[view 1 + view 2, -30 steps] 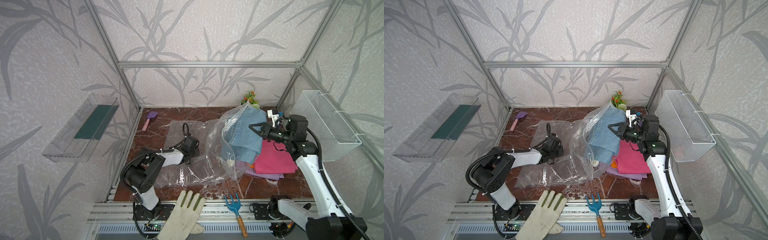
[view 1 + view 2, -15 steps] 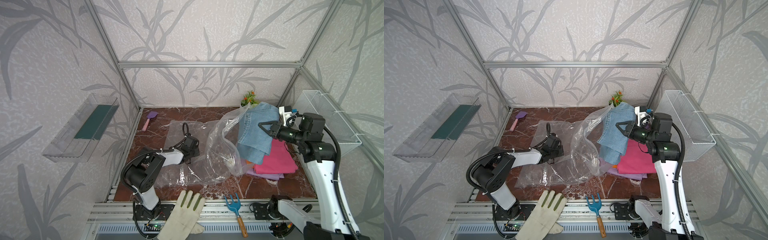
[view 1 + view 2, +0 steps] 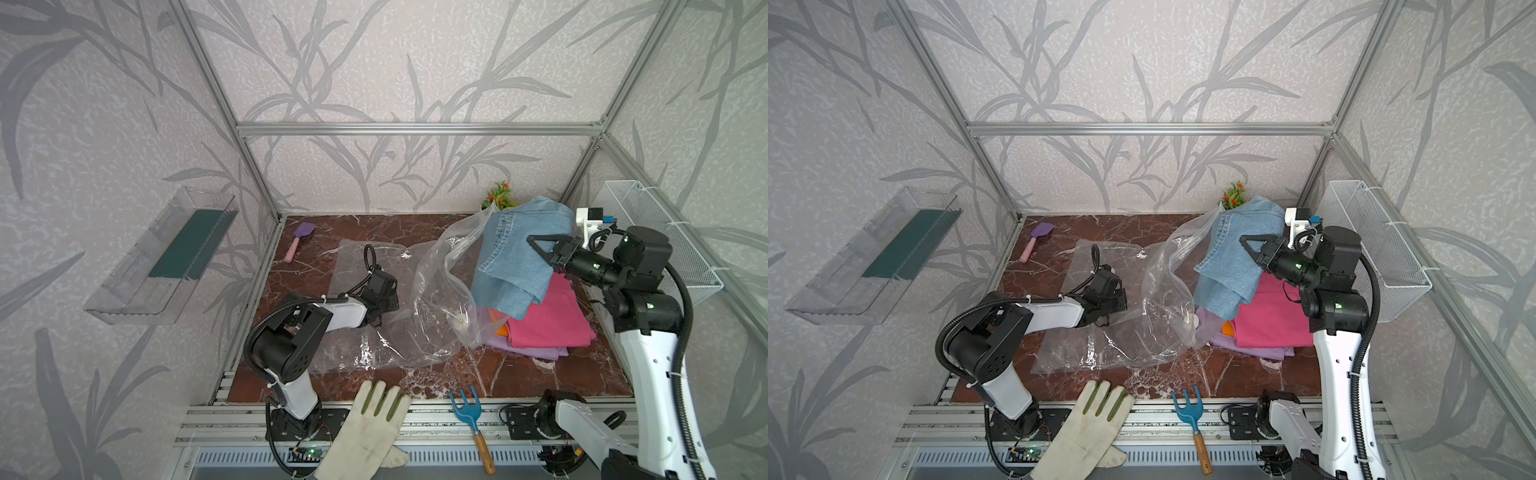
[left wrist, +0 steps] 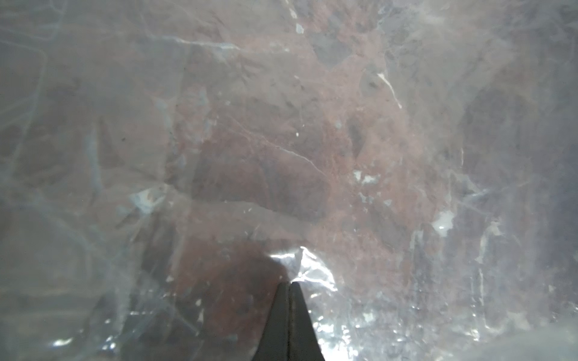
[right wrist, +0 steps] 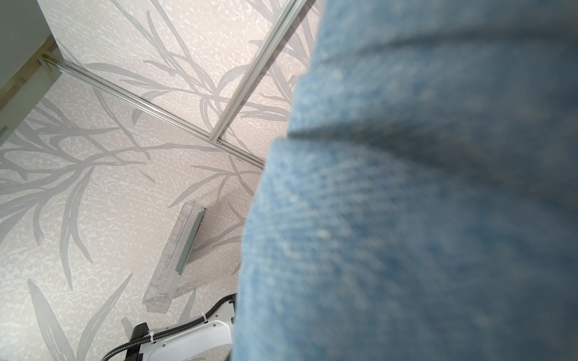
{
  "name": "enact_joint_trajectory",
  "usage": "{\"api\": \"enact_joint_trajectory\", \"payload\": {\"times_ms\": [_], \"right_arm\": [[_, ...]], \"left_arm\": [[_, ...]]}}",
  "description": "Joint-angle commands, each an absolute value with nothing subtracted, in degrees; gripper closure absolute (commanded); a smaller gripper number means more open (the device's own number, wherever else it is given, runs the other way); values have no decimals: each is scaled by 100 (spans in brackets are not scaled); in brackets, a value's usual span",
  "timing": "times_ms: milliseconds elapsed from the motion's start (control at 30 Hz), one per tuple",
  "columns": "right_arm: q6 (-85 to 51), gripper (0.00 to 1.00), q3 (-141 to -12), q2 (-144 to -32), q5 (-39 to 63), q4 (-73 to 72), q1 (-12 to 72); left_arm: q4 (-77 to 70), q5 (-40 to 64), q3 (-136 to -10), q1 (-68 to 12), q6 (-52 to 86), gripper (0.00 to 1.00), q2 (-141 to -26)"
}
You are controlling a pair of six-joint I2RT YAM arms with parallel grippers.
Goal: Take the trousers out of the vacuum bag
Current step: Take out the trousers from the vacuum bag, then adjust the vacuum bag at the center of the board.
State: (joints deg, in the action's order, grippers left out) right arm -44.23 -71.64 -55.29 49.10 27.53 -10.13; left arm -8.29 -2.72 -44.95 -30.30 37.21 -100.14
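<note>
The light blue denim trousers (image 3: 515, 257) (image 3: 1237, 257) hang outside the vacuum bag, above the pile at the right. My right gripper (image 3: 536, 245) (image 3: 1248, 245) is shut on them, and the denim (image 5: 406, 218) fills the right half of the right wrist view and hides the jaws. Below lie the hot pink trousers (image 3: 548, 320), an orange pair (image 3: 500, 328) and a lilac pair (image 3: 536, 351). The clear vacuum bag (image 3: 432, 291) (image 3: 1154, 299) sprawls mid-table, its mouth standing up beside the denim. My left gripper (image 4: 289, 283) (image 3: 376, 311) is low on the table, shut on a pinch of the bag's film (image 4: 312, 156).
A cream glove (image 3: 365, 432) and a blue hand rake (image 3: 473, 419) lie on the front rail. A purple spatula (image 3: 299, 239) sits at the back left and a small plant (image 3: 498, 197) at the back. A wire basket (image 3: 656, 232) hangs on the right wall, close to the right arm. A clear shelf (image 3: 166, 257) is on the left wall.
My right gripper has pulled the denim trousers to the right, out of the bag's mouth and over the pile. The bag's mouth has slackened. The left arm has not moved.
</note>
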Motion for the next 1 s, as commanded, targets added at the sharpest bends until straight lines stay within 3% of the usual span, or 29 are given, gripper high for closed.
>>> {"api": "enact_joint_trajectory", "payload": {"times_ms": [0, 400, 967], "right_arm": [[-4736, 100, -7734, -5336, 5187, 1399, -1198], [-4632, 100, -8427, -5482, 4784, 1377, -1744], [-2947, 100, -8956, -5241, 2943, 2766, -1984]], "left_arm": [[70, -182, -4186, -2980, 3832, 100, -10453], [44, -145, -4116, -2912, 3806, 100, -10410], [-75, 167, -3984, -2835, 3598, 100, -9464]]}}
